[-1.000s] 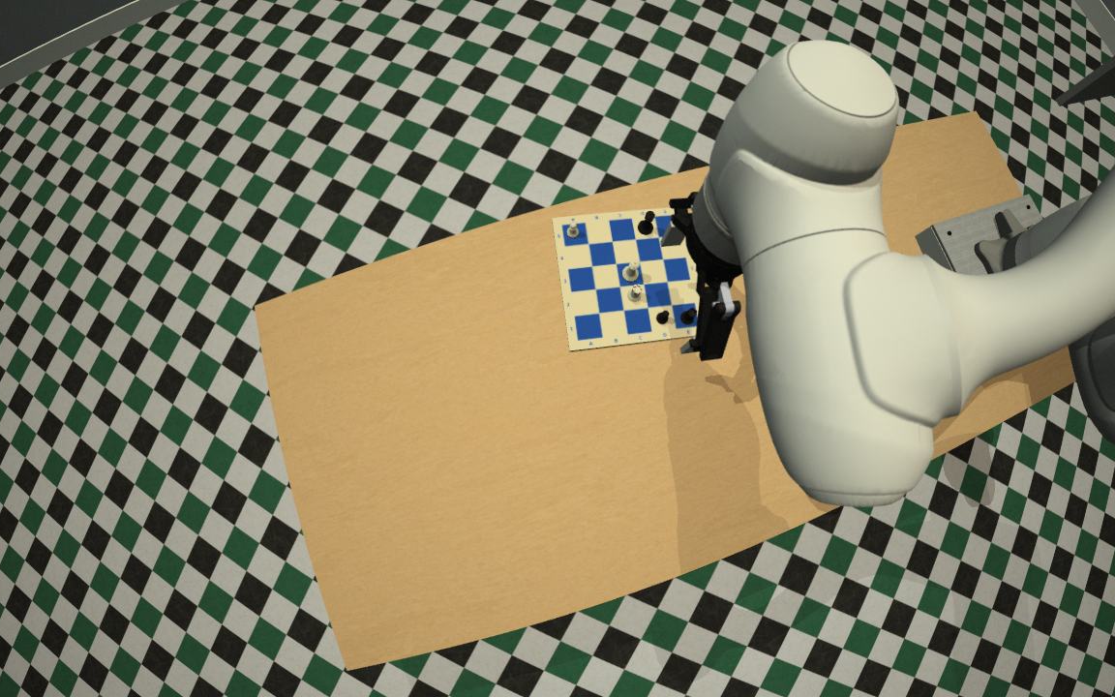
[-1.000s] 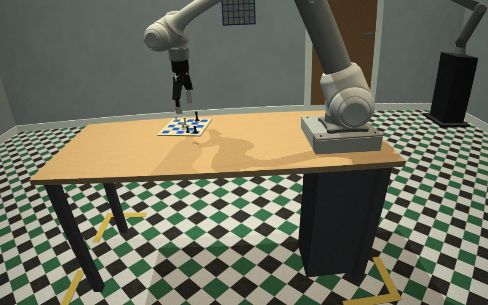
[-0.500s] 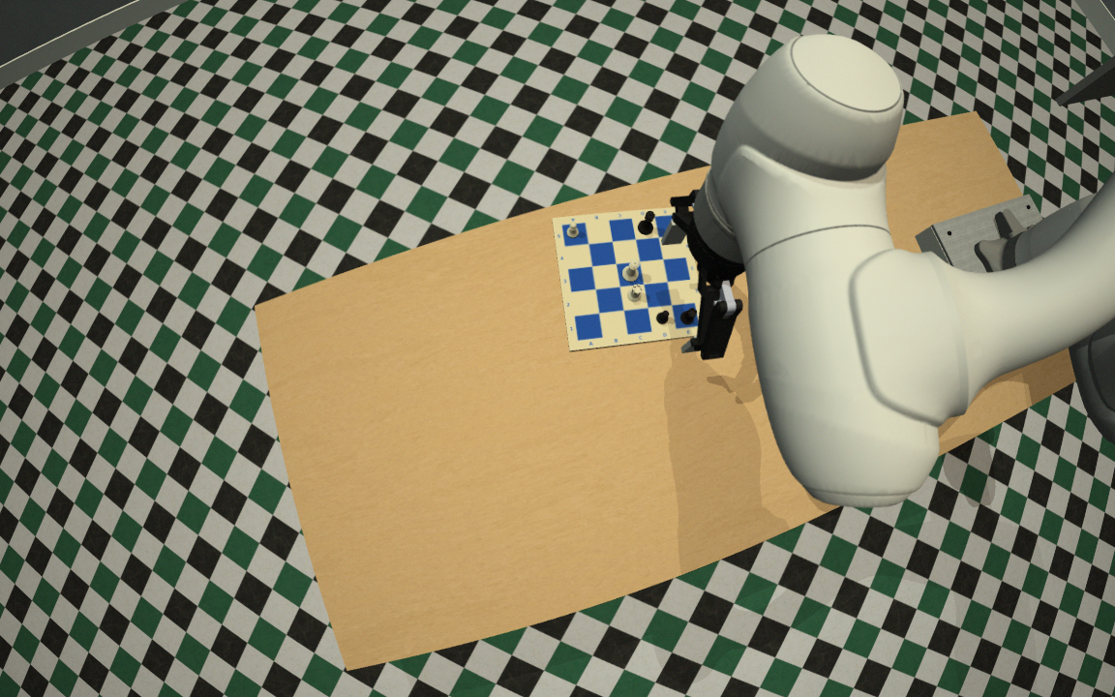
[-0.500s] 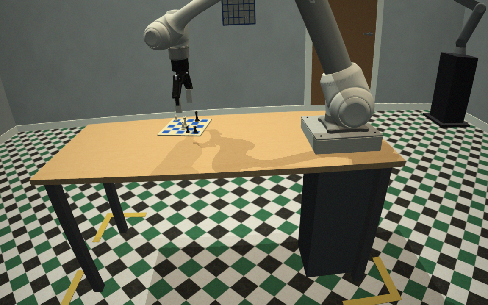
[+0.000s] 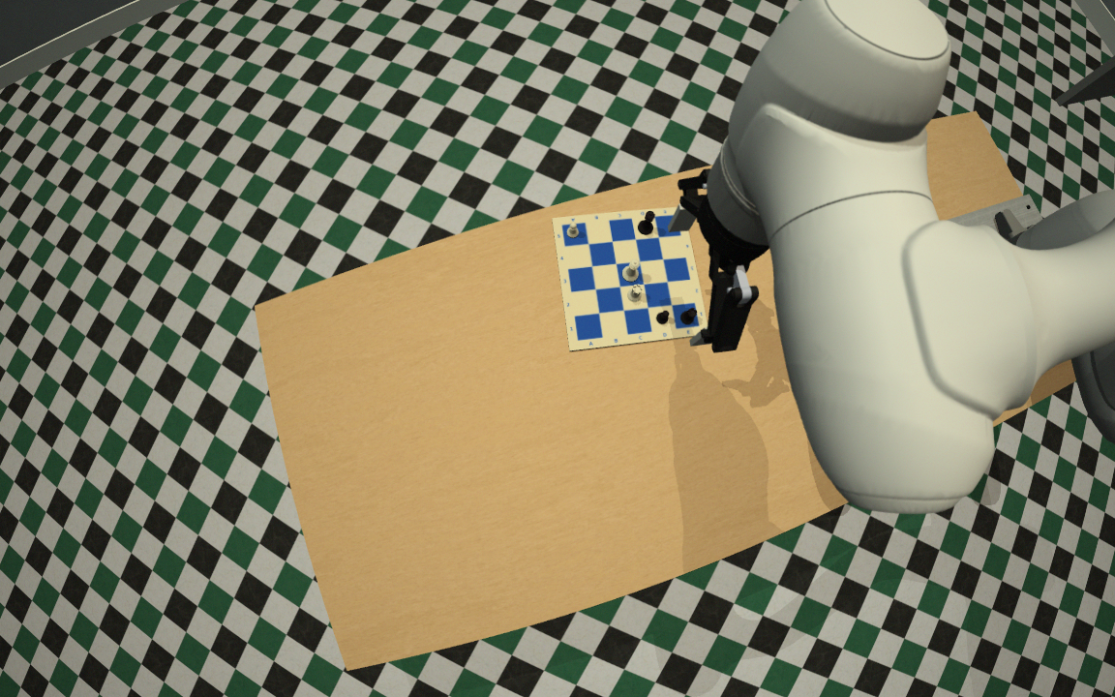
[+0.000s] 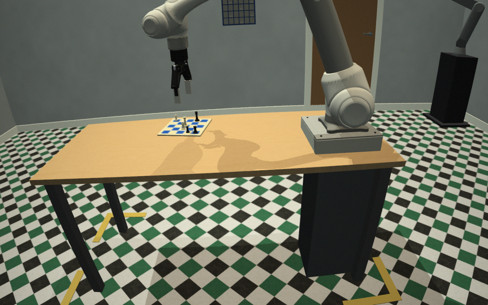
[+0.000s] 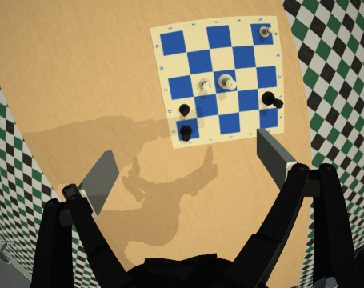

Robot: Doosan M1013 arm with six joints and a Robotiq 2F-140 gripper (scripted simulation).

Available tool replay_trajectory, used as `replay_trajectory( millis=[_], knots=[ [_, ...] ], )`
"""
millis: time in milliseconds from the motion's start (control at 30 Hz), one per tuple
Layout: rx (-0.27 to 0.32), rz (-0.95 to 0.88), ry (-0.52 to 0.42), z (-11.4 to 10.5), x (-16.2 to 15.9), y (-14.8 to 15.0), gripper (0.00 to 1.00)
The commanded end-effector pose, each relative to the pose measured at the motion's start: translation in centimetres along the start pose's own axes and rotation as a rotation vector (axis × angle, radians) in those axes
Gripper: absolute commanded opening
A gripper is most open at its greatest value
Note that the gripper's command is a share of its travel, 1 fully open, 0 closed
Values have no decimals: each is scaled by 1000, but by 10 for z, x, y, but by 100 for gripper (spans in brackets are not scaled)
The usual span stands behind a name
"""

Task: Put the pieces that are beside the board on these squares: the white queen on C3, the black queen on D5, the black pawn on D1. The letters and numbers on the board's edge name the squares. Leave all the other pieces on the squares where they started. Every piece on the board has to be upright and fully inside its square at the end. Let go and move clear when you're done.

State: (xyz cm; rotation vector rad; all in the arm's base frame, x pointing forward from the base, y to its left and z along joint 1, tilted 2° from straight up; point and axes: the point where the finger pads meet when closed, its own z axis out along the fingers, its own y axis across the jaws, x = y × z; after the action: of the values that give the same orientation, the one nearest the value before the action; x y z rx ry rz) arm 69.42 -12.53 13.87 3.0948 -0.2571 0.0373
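Observation:
The blue and cream board [image 5: 629, 282] lies on the wooden table. The white queen [image 5: 631, 271] stands upright on C3, and a smaller white piece [image 5: 636, 294] stands on C2. The black queen [image 5: 647, 222] stands upright on D5. Two small black pieces stand on D1 [image 5: 663, 318] and E1 [image 5: 688, 315]; the D1 piece looks like the pawn. A white piece [image 5: 574, 229] stands on A5. My gripper [image 5: 689, 279] is open wide and empty, high above the board's E-file edge. It also shows in the exterior view [image 6: 182, 94] and the wrist view [image 7: 184, 157].
The arm's grey base plinth [image 6: 342, 134] sits at the table's right end. A black pedestal [image 6: 452, 89] with another arm stands on the floor at the far right. No pieces lie on the table beside the board.

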Motion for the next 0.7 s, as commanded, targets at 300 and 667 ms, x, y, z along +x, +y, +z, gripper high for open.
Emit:
replay_trajectory(
  millis=[300, 667],
  knots=[
    [0, 0, 0, -16, 0, 0, 100],
    [0, 0, 0, -16, 0, 0, 100]
  ],
)
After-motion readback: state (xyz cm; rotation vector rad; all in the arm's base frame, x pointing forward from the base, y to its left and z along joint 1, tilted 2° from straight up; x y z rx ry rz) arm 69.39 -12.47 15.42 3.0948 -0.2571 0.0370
